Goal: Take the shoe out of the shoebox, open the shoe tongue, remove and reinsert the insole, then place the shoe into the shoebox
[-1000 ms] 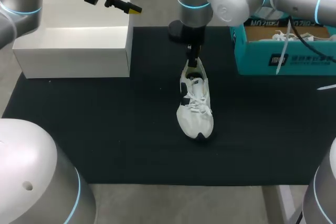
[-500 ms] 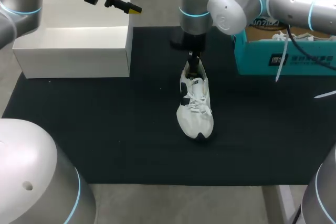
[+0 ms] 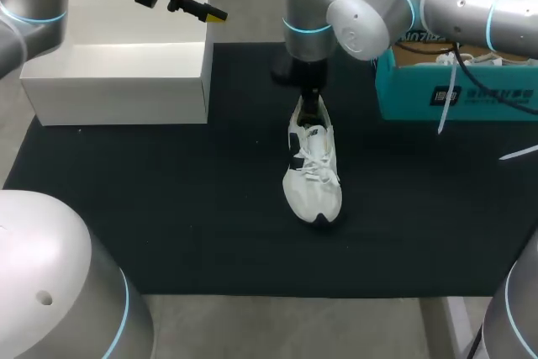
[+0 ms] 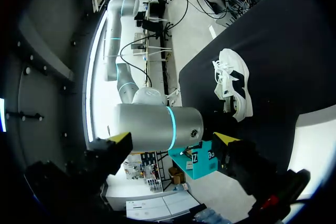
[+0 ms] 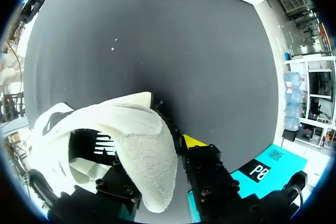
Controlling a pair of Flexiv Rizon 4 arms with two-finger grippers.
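The white shoe (image 3: pixel 311 176) is standing upright on the black mat (image 3: pixel 168 208) in the middle of the worktop, toe pointing toward the robot's side and well apart from both boxes. The right arm (image 3: pixel 454 2) is reaching in past the middle. The right jaws are clenching a white, textured flap (image 5: pixel 149 156) at the shoe's opening, by the heel end; whether that flap is tongue or insole I cannot tell. The left jaws are hanging released, yellow tips wide apart, above the far edge of the open white box (image 3: pixel 118 69) at the far left. The teal shoebox (image 3: pixel 454 86) is sitting at the right, under the right arm, with white laces (image 3: pixel 458 58) showing inside it
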